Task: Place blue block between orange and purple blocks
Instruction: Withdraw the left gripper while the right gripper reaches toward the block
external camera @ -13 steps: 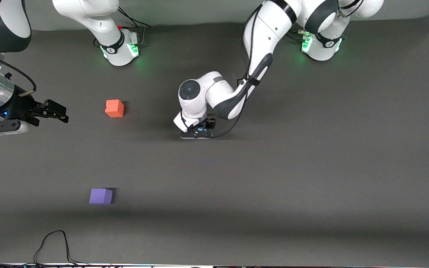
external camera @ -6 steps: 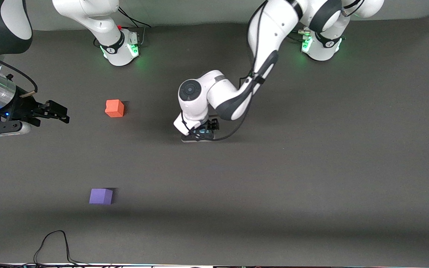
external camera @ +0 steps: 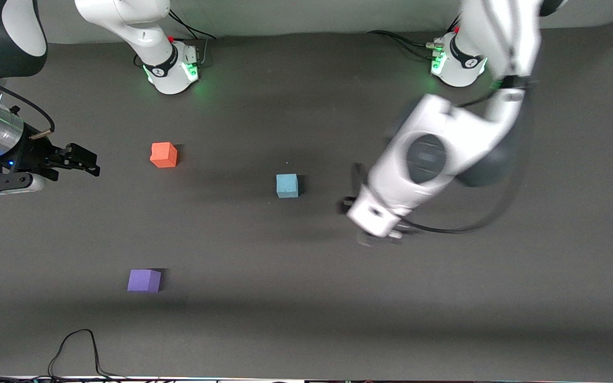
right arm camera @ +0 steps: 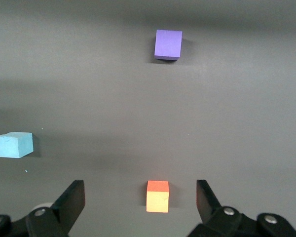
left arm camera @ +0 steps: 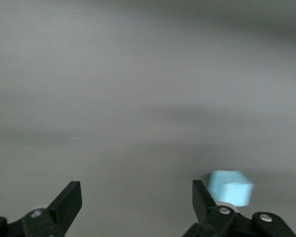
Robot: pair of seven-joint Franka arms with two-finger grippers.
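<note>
The sky-blue block (external camera: 287,185) lies free on the dark table mat, and it also shows in the left wrist view (left arm camera: 230,186) and the right wrist view (right arm camera: 14,144). The orange block (external camera: 164,155) and the purple block (external camera: 144,280) lie toward the right arm's end. The orange one is farther from the front camera than the blue, the purple one nearer. My left gripper (external camera: 382,236) is up in the air, open and empty (left arm camera: 135,200), off the blue block toward the left arm's end. My right gripper (external camera: 85,161) waits, open and empty (right arm camera: 140,200), beside the orange block (right arm camera: 158,196), with the purple block (right arm camera: 168,44) in view.
A black cable (external camera: 77,348) loops on the table near the front edge, at the right arm's end. The two arm bases (external camera: 171,69) (external camera: 458,66) stand along the back edge. The mat (external camera: 306,298) is bare around the blocks.
My left gripper was low over the table at the blue block. It has let go, risen and swung toward the left arm's end, leaving the block uncovered. The right arm has not moved.
</note>
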